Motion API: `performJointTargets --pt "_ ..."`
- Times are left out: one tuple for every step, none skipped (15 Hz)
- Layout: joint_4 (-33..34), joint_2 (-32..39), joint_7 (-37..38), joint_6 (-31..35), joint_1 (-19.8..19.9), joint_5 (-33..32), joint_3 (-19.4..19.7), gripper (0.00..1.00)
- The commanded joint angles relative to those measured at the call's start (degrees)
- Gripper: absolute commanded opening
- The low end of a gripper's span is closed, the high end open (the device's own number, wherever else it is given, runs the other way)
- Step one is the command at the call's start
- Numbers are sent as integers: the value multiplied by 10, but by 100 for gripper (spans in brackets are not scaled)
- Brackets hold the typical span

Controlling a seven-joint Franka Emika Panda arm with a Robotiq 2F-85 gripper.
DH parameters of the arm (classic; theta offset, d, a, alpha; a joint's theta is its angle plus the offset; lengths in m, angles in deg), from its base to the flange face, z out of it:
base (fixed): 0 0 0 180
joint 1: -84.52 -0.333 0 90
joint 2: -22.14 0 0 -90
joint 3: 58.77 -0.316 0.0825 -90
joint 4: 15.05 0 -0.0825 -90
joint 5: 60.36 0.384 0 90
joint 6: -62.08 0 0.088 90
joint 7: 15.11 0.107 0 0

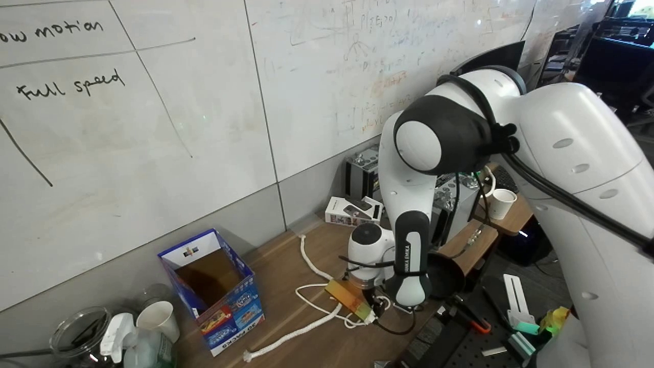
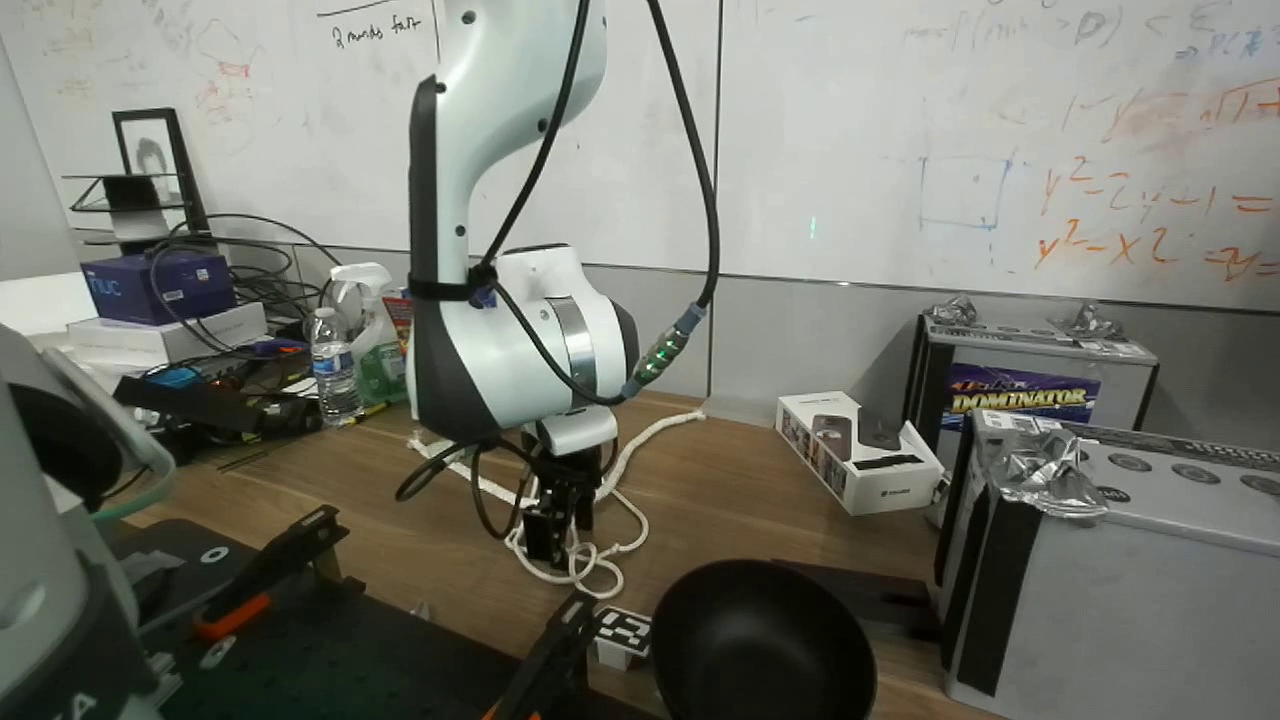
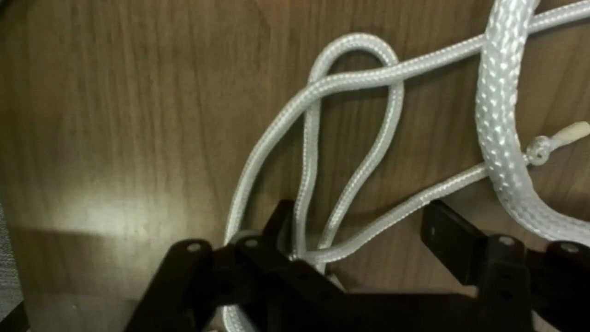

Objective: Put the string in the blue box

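The string (image 3: pixel 318 87), a thin white cord, lies in loops and crossings on the wooden table. A thicker white braided rope (image 3: pixel 500 106) lies beside and over it. In the wrist view my gripper (image 3: pixel 358 226) is open, low over the string. Several strands pass between its fingers, closest to the left-hand one; another strand runs outside that finger. Nothing is clamped. Loops of string (image 2: pixel 600 585) also show around the gripper (image 2: pixel 563 540) in an exterior view. The blue box (image 1: pixel 237 301) stands upright with its top open, left of the gripper in an exterior view.
Near the blue box stand a paper cup (image 1: pixel 158 319), a glass jar (image 1: pixel 79 332) and a spray bottle (image 1: pixel 145 350), against the whiteboard wall. A black pan (image 2: pixel 765 640), a white phone box (image 2: pixel 855 455) and a grey device box (image 2: pixel 1130 610) occupy another part of the table.
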Motion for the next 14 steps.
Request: performJointTargets --pt "5 1 -5 -10 7 0 -10 42" --pt "5 0 -6 -14 8 0 -11 35" --pt "5 -1 -9 -18 12 0 -16 28" --pt "6 -1 -13 -23 17 -1 -22 19" --pt "7 -3 -15 -30 20 -1 -27 13" --pt "7 -4 -17 -39 22 0 -31 6" --pt "9 -4 -21 -47 26 0 -36 5" --pt "11 -4 -26 -56 34 1 -44 4" --pt "15 -5 -31 -65 40 2 -51 7" --pt "20 -5 -41 -71 50 2 -61 8" --pt "25 -9 -55 -80 68 5 -80 8" --pt "28 -13 -69 -89 85 8 -99 7" --pt "31 -21 -90 -96 110 12 -128 6" --pt "22 -31 -167 -91 104 95 -139 6"
